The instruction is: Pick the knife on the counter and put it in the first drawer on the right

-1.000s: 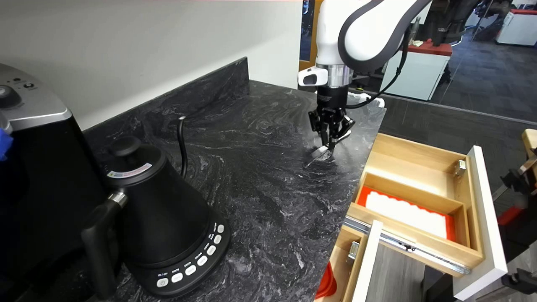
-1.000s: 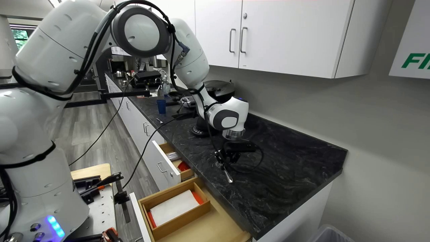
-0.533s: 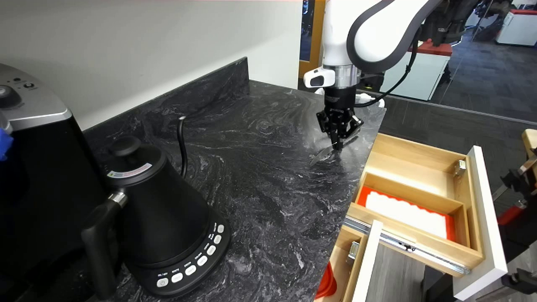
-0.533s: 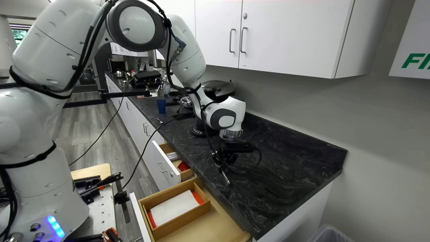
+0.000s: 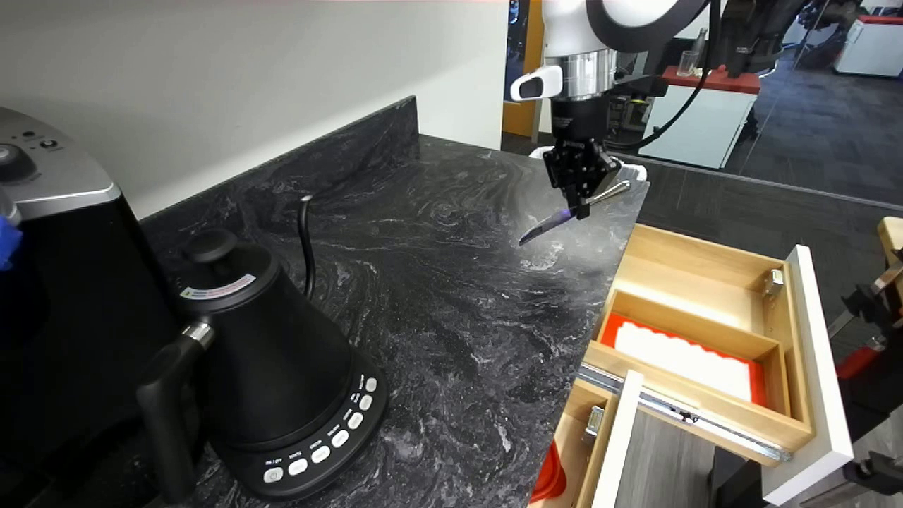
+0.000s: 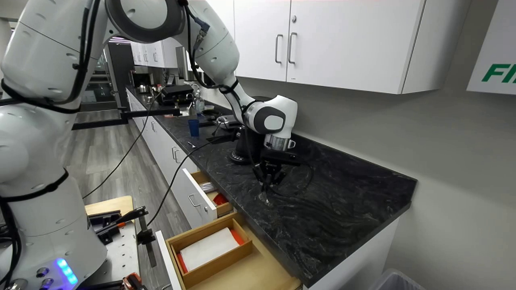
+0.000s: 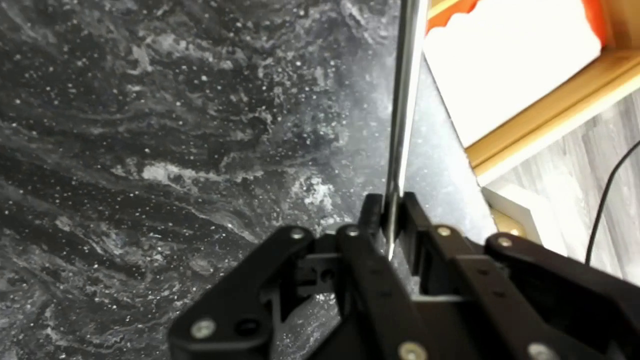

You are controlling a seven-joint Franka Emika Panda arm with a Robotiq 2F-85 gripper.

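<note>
Raised since half a second ago, the gripper (image 5: 580, 210) and the knife (image 7: 404, 100) hang above the counter (image 5: 451, 317) instead of close against it. The fingers (image 7: 416, 215) pinch the knife partway along its length, near the counter's edge and outside the drawer (image 5: 705, 300). That edge lies between knife and drawer, which stands pulled out alongside; next to it a second drawer (image 5: 621, 437) holds a red thing (image 5: 550, 476) only partly in view. A kettle (image 5: 279, 367) stands on the counter well apart from the gripper, just beside a bulky appliance (image 5: 77, 247) at the left of an exterior view. Farther along stands a blue cup (image 6: 194, 127), and white cabinets (image 6: 346, 44) hang above.

Polished black stone with grey veins makes up the counter and its upstand (image 5: 338, 159), bright with glare near the edge. Pale wood forms the drawer; on one side of its divider (image 5: 695, 324) lies a white sheet (image 5: 684, 360) with a scalloped edge over an orange-red lining (image 5: 756, 381). Matte black and tapering, the kettle sits on a rounded base (image 5: 338, 458) with pale buttons (image 5: 320, 454).

Slim and shiny, the knife slants in an exterior view, its blade (image 5: 543, 229) toward lower left, on the kettle's side, its handle (image 5: 612, 192) toward upper right. In the wrist view, bright metal runs from the fingers to the top edge, leaning slightly right. Whether it is level or tipped I cannot tell.
</note>
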